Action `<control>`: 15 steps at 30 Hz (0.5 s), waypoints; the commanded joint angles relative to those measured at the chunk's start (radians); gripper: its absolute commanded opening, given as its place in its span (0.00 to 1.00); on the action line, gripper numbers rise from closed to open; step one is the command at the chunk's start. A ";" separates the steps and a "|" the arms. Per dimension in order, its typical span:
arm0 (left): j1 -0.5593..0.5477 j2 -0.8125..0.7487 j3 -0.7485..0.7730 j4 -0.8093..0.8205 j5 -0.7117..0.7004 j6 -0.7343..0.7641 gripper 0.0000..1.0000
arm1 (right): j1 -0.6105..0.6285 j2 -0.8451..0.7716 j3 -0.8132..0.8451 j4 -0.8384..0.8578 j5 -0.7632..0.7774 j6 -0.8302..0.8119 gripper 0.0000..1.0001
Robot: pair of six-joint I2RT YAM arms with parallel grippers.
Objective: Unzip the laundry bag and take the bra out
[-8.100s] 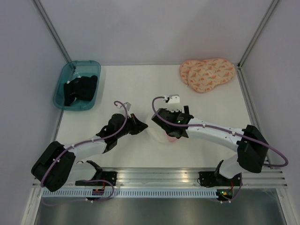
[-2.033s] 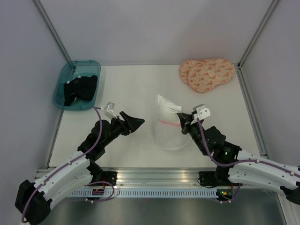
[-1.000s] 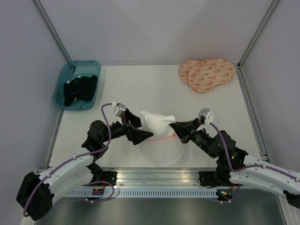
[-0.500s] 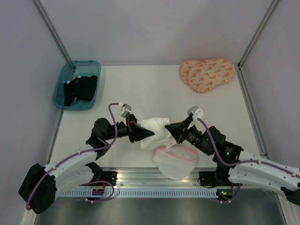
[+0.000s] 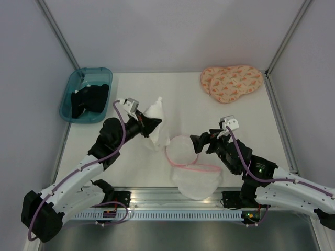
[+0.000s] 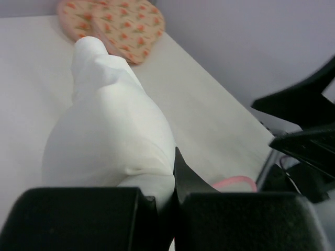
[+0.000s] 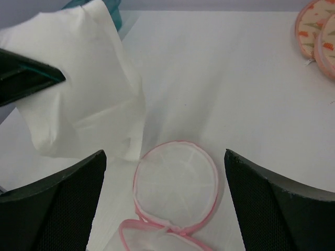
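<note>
Now the bra (image 5: 155, 127) is gripped in the closed left hand (image 5: 150, 124) and held up left of the bag (image 5: 189, 168), which lies opened on the worktop (image 5: 220, 117). The right hand (image 5: 201, 141) is spread open beside the bag, empty.

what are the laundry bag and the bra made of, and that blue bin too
The laundry bag looks like thin, see-through white mesh with pink fabric edging; the table shows through it. The bra seems to be soft matte white cloth, since it creases and hangs limply. The bin looks like glossy translucent teal plastic, probably rigid.
</note>
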 commanded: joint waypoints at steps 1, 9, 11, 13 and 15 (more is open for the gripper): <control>0.056 0.022 0.115 -0.110 -0.201 0.128 0.02 | 0.001 -0.017 0.004 -0.032 0.061 0.034 0.98; 0.289 0.158 0.293 -0.110 -0.373 0.073 0.02 | 0.000 -0.008 -0.051 -0.012 -0.022 0.082 0.98; 0.323 0.213 0.374 -0.095 -0.382 0.071 0.02 | 0.001 0.005 -0.056 0.002 -0.041 0.087 0.98; 0.354 0.262 0.437 -0.097 -0.407 0.117 0.02 | 0.000 0.014 -0.056 -0.003 -0.059 0.091 0.98; 0.392 0.342 0.554 -0.133 -0.425 0.142 0.02 | 0.001 0.017 -0.067 0.009 -0.091 0.094 0.98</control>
